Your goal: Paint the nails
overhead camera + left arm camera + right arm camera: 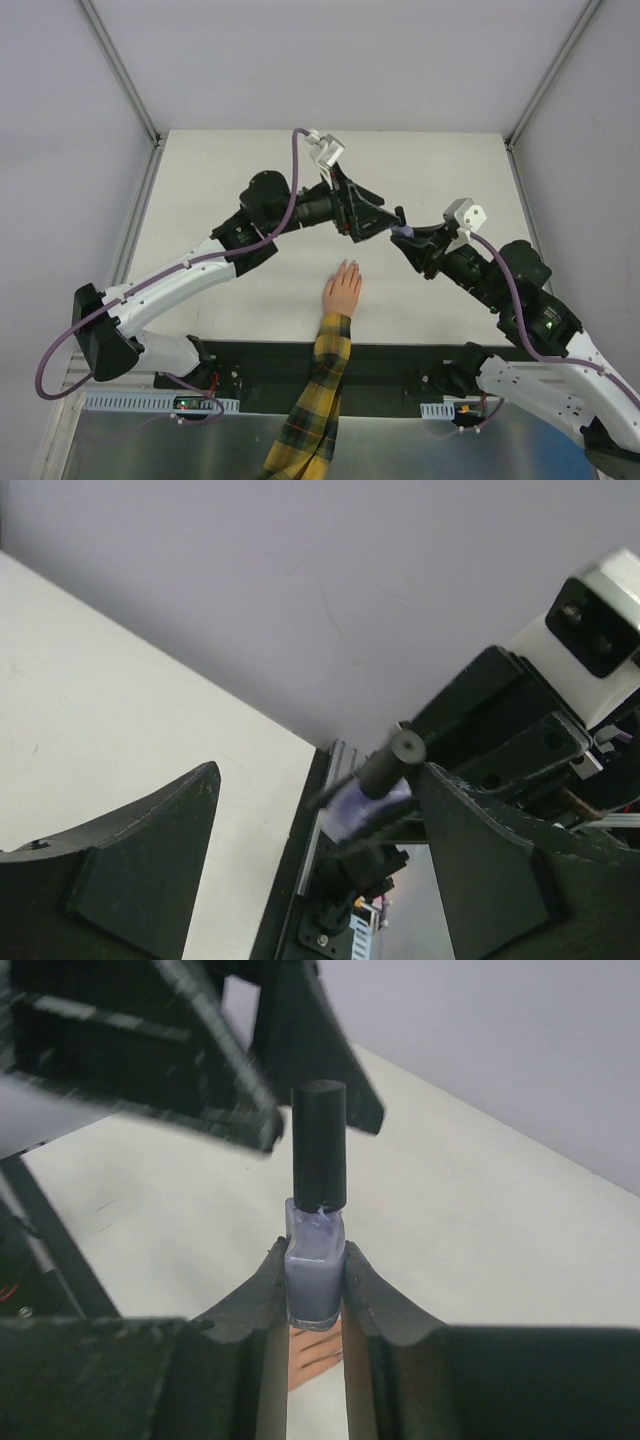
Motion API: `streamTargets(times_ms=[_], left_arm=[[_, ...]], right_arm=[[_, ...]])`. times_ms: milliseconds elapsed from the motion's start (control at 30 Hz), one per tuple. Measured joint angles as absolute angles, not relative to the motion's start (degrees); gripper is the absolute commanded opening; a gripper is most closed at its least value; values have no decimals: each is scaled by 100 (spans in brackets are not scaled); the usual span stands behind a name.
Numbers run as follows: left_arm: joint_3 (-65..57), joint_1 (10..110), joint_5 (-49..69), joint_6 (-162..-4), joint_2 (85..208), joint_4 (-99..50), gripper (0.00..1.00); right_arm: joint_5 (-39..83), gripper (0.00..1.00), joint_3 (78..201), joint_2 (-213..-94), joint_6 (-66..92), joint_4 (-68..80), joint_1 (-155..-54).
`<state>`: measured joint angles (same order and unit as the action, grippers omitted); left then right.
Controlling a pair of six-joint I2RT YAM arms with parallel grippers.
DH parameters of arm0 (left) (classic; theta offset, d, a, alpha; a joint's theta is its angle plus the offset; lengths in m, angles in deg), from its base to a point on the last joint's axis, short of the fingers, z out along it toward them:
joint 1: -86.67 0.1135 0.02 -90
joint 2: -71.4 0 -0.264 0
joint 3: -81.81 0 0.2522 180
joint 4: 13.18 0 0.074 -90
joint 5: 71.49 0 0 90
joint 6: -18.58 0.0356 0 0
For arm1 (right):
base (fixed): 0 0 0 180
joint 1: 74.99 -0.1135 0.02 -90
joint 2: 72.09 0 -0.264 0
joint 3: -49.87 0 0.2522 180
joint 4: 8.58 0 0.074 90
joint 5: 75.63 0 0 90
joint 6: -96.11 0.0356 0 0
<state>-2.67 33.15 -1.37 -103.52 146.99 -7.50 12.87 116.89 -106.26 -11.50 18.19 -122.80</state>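
Note:
A pale hand (342,290) with a yellow-and-dark plaid sleeve (315,400) lies flat on the table, fingers pointing away from me. Its nails (350,266) can be made out. My right gripper (405,237) is shut on a small purple bottle (314,1278) with a black cap (319,1158), held above the table to the right of the hand. My left gripper (392,222) is open, and its fingers (215,1095) stand on either side of the cap. In the left wrist view the cap (392,760) sits close to the right finger (490,860).
The cream table top (230,180) is fenced by grey walls and metal corner posts (125,70). A black strip (400,360) runs along the near edge by the arm bases. Part of the hand (315,1352) shows below the bottle.

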Motion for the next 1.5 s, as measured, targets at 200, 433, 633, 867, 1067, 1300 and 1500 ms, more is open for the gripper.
streamTargets(times_ms=[200, 433, 633, 867, 1067, 1300, 1500], left_arm=[[-90, 4065, -2043, -11587, 14832, 752, 56], [-88, 4049, -3282, -12608, 15248, 2203, 51], [-86, 4054, -3542, -12767, 15278, 2487, 41], [-92, 4056, -3507, -12603, 15278, 2275, 29], [-204, 4054, -3400, -12225, 15259, 1718, 31], [-300, 4021, -3271, -11672, 15108, 929, 31], [-389, 3973, -3180, -11349, 15088, 522, 31]], right_arm=[[2144, 0, 11908, -10711, -1067, 1990, -12267], [2498, 0, 12032, -10753, -973, 2025, -12245], [2586, 0, 12032, -10775, -910, 2029, -12237], [2662, 0, 12032, -10814, -892, 2034, -12226], [2653, 0, 12032, -10827, -892, 2123, -12210], [2634, 1, 12032, -10832, -892, 2121, -12195], [2638, 0, 12032, -10832, -890, 2079, -12195]])
